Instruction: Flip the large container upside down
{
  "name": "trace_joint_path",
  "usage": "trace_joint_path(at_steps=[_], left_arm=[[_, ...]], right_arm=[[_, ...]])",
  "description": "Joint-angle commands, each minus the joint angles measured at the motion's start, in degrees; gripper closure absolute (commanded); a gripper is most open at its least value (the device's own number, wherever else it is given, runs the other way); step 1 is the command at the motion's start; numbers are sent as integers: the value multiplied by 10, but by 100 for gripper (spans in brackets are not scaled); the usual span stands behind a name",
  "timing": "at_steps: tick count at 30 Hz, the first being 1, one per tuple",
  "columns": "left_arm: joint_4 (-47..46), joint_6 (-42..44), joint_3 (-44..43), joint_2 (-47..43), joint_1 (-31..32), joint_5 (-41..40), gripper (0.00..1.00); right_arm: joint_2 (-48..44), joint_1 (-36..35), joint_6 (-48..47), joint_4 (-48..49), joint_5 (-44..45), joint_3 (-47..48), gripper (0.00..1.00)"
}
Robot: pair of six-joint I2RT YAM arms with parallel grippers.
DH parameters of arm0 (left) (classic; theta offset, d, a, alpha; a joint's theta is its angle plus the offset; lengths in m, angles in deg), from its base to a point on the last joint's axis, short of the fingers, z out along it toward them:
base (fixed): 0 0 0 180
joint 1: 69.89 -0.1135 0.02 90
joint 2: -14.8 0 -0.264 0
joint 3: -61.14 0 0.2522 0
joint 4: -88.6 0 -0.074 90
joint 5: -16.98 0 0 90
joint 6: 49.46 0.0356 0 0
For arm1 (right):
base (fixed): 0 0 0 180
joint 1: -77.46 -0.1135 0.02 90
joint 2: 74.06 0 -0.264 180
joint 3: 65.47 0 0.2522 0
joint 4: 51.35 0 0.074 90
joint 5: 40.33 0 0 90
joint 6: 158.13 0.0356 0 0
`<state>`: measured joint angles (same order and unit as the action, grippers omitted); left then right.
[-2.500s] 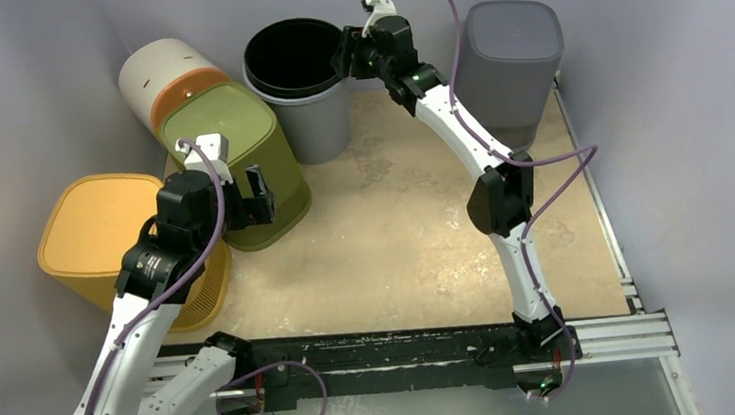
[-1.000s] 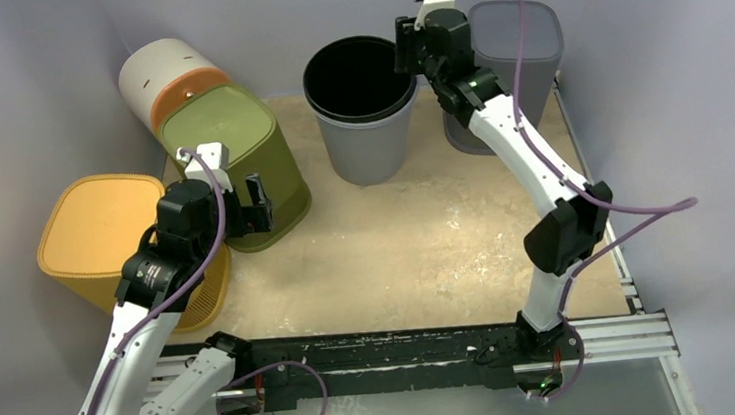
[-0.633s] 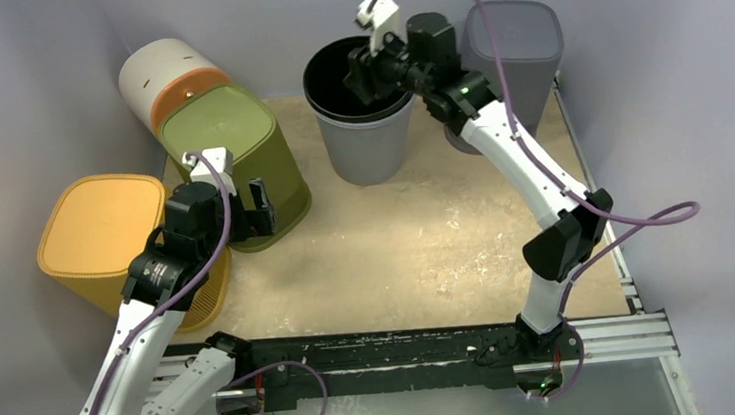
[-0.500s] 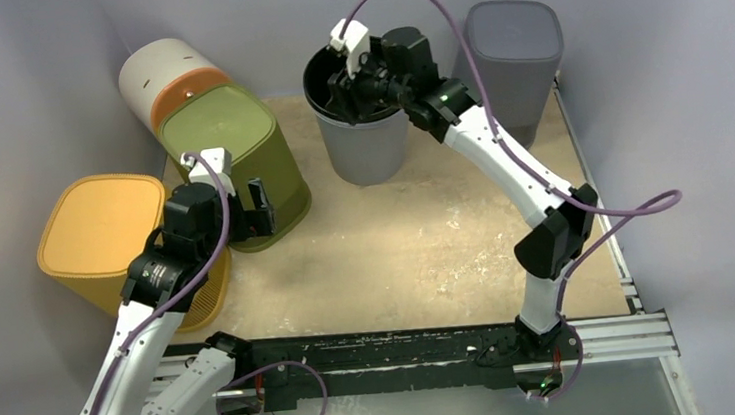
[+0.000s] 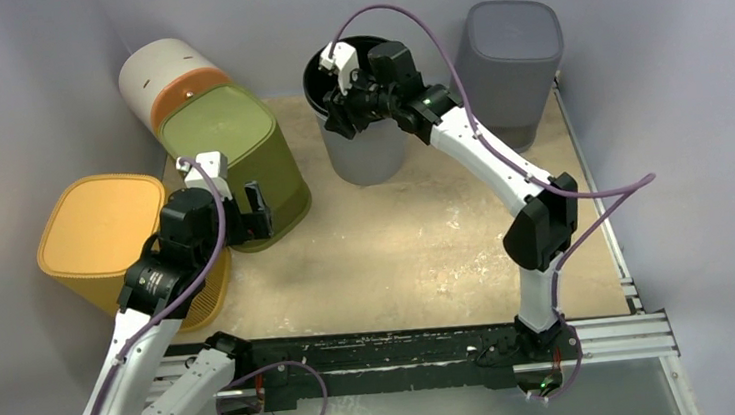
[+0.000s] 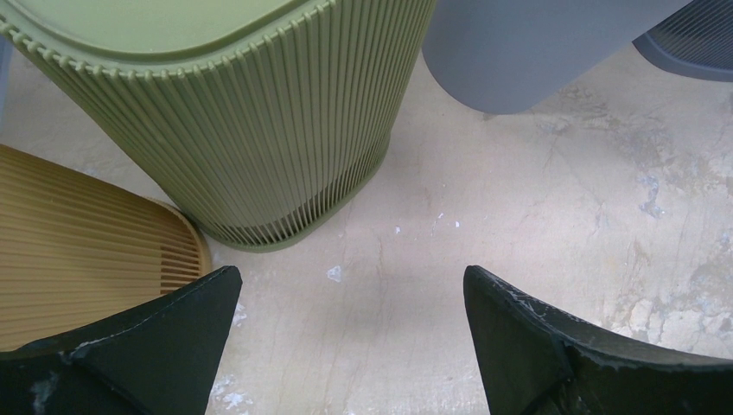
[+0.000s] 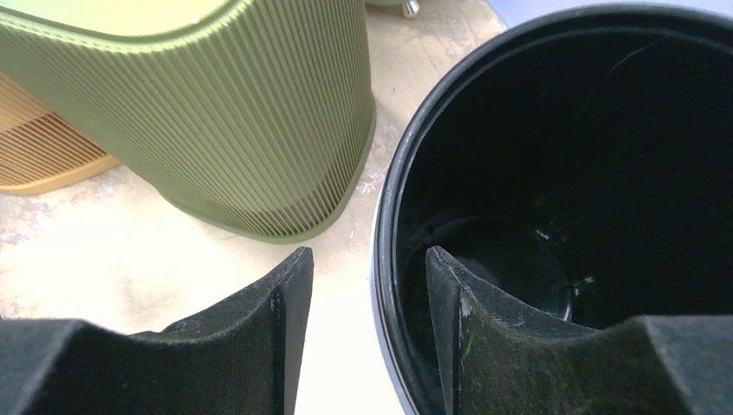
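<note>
The large container [image 5: 371,155] is a round grey bin with a black inside, standing upright and open at the back middle of the table. My right gripper [image 5: 339,118] is at its left rim, open. In the right wrist view the gripper [image 7: 367,255] straddles the container's rim [image 7: 386,216]: one finger hangs inside, the other outside, and a gap shows beside the rim. My left gripper [image 5: 249,210] is open over bare table, close to the foot of the green bin [image 5: 237,144]. In the left wrist view the left gripper [image 6: 352,277] has nothing between its fingers.
The ribbed green bin [image 7: 216,104] stands upside down just left of the container. A yellow ribbed bin [image 5: 105,230] sits at the left edge, and a white and orange cylinder [image 5: 167,79] behind the green one. A dark grey square bin [image 5: 511,54] stands back right.
The container first shifted right from beside the green bin. My right gripper then swung from its right rim across the opening to its left rim. The left arm barely moved.
</note>
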<state>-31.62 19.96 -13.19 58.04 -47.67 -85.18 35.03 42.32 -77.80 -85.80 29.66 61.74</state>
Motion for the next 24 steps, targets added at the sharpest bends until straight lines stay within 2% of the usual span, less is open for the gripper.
trace_joint_path(at_steps=[1,6,9,14,17,21,24], left_arm=[[-5,-8,-1,-8,1,-7,3],[-4,-9,-3,-14,2,-7,3],[-5,-8,-3,-11,2,-7,3],[-4,-6,-2,-9,2,-9,3],[-5,-7,-2,-9,1,-10,3],[-4,-7,-2,-9,1,-11,3],[-2,-6,-5,-10,2,-13,3]], right_arm=[[20,2,-1,17,18,11,47],[44,2,-1,17,41,29,48],[50,2,0,17,46,33,54],[37,2,5,27,59,30,80],[20,2,9,48,66,26,92],[1,2,16,65,69,34,100],[-7,3,21,73,67,51,100]])
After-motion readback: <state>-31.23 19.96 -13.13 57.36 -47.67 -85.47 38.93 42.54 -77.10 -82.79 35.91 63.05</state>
